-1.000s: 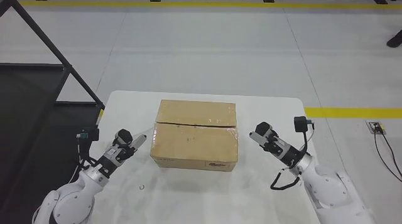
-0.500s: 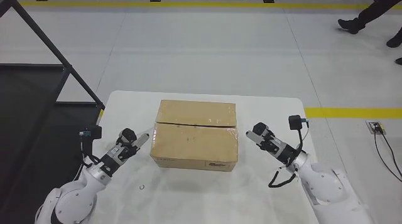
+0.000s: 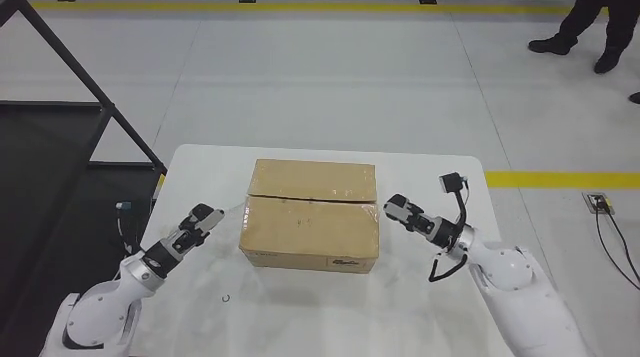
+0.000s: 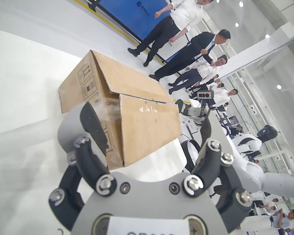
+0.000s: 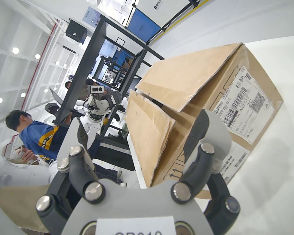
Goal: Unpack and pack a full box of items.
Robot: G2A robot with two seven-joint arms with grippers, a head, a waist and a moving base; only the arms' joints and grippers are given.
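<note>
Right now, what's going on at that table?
A two-armed robot is set up on a brown cardboard box in the middle of the white table. The left pincer is open, off one short end of the box with a clear gap. The right pincer is open too, close to the opposite end; I cannot tell if it touches. The top flaps are folded down, slightly lifted at one end, and nothing is unpacked yet.
</note>
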